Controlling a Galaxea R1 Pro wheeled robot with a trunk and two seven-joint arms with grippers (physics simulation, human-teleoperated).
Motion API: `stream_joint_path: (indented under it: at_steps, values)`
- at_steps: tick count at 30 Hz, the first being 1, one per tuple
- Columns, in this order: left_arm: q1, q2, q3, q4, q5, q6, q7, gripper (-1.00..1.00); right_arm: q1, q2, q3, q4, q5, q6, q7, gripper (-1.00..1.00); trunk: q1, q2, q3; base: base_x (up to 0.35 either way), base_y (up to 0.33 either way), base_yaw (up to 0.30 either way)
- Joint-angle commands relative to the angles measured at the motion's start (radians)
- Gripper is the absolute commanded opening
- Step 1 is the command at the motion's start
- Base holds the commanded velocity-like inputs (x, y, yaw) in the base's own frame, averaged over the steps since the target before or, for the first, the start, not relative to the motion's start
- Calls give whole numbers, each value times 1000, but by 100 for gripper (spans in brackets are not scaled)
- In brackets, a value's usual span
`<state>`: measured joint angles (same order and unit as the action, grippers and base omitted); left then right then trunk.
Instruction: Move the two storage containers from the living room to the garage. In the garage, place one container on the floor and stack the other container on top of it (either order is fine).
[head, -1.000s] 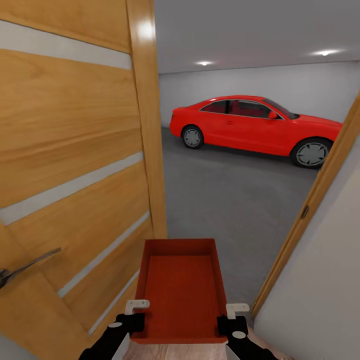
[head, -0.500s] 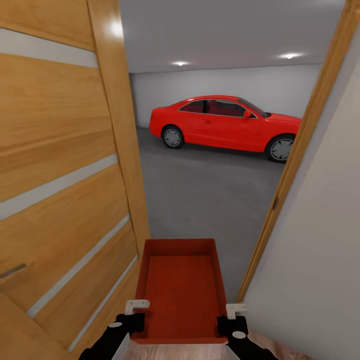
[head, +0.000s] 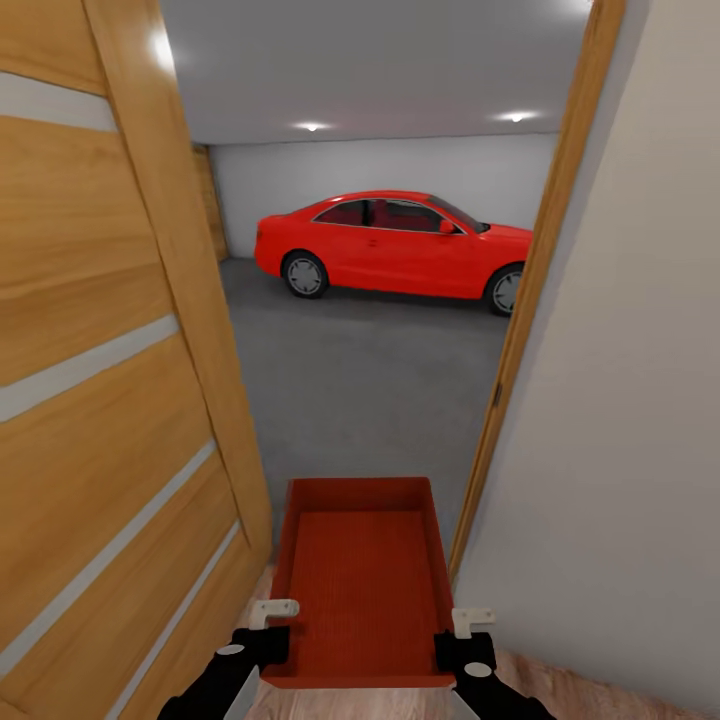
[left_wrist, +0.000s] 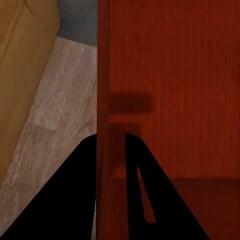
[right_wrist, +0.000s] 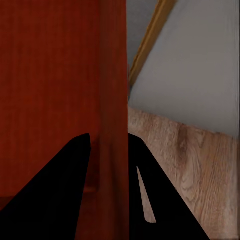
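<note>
An orange-red storage container (head: 362, 585) hangs in front of me, carried level between both arms at a doorway. My left gripper (head: 270, 630) is shut on its left wall (left_wrist: 103, 100), one finger inside and one outside. My right gripper (head: 458, 640) is shut on the right wall (right_wrist: 114, 100) the same way. The bin is empty. Beyond the doorway lies the garage with its dark grey floor (head: 360, 390). Under the bin the light wood-plank floor (right_wrist: 190, 160) of the room I am in still shows.
An open wooden door (head: 110, 400) stands close on my left. The wooden door frame (head: 530, 290) and a white wall (head: 630, 400) close in on my right. A red car (head: 390, 245) is parked at the garage's far wall.
The view has swung right: the door, car and frame all slid leftward in the picture, and the door handle has left the view. The container and both grippers hold the same pose.
</note>
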<state>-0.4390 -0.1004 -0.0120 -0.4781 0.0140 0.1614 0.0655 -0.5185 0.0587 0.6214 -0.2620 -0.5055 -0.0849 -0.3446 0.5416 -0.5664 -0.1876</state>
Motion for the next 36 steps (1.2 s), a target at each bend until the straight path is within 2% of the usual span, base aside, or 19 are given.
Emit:
stream_joint_path:
  at_steps: [1,5,11,28,36]
  values:
    - [0,14,-10,-5,-17,-11,11,-100,-2,-6,-6,12,-33,-9,-16,-100,0,-2,-2,0,0,-275]
    - [0,14,-10,-5,-17,-11,11,-100,-2,-7,-6,12,-33,-8,-16,-100,0,-2,-2,0,0,-245]
    - [0,15,-10,-4,-17,-7,11,-100,-2,-6,-6,12,-33,-7,-16,-100,0,-2,-2,29,37,-31]
    - [0,15,-10,-4,-17,-6,10,-100,-2,-7,-6,12,-33,-9,-16,-100,0,-2,-2,194,256,-6]
    - [0,15,-10,-4,-17,-7,10,-100,-2,-5,-6,12,-33,-9,-17,-100,0,-2,-2,171,190,-207]
